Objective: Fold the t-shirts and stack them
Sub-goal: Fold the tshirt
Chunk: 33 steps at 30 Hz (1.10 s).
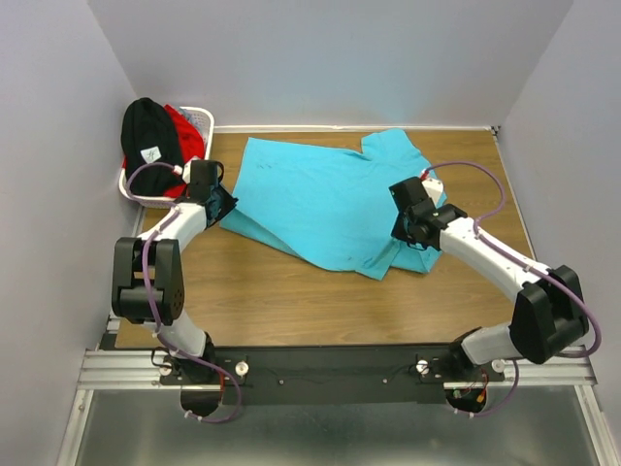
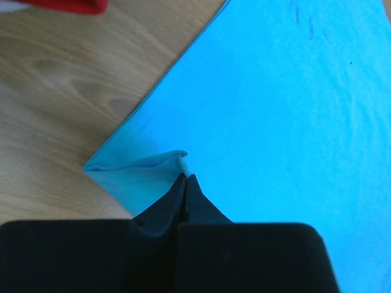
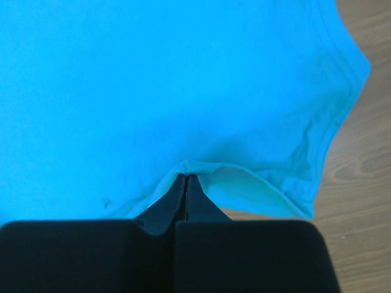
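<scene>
Left arm [image 1: 147,280] and right arm [image 1: 545,316] reach forward from the near edge of the wooden bench [image 1: 291,306]. It carries the turquoise t-shirt [image 1: 320,199], spread mostly flat across its far half with some cloth doubled at the near right. At the far-left corner the white lattice basket [image 1: 206,116] holds the black t-shirt [image 1: 146,131] and, beside it, the red t-shirt [image 1: 186,141], both bunched and unfolded. Left pincer [image 2: 185,177] is pressed together on the turquoise t-shirt's left corner; right pincer [image 3: 185,177] likewise pinches its right edge. Folding looks barely begun: no shirt is finished, no stack exists, and two wait in the basket.
</scene>
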Each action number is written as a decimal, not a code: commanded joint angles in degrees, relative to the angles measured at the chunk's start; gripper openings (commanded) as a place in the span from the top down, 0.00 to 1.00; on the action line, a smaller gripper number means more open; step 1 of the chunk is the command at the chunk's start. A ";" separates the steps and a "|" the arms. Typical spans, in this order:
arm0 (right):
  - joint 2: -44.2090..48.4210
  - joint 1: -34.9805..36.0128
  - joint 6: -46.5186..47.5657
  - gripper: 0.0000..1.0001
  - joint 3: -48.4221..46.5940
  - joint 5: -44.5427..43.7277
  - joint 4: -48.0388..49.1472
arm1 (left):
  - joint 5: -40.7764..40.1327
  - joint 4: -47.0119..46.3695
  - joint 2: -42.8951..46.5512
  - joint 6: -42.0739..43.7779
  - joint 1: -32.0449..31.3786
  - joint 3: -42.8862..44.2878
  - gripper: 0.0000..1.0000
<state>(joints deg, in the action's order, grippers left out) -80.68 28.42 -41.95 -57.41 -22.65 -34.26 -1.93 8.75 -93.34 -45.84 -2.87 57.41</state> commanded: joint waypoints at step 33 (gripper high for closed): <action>-8.79 -13.92 8.03 1.00 -9.13 2.26 8.33 | -2.02 2.49 -10.10 -1.79 0.15 13.87 1.00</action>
<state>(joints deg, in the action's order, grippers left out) -88.68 16.36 -35.29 -64.99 -21.23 -27.79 -2.09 10.13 -102.00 -47.46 -2.85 69.30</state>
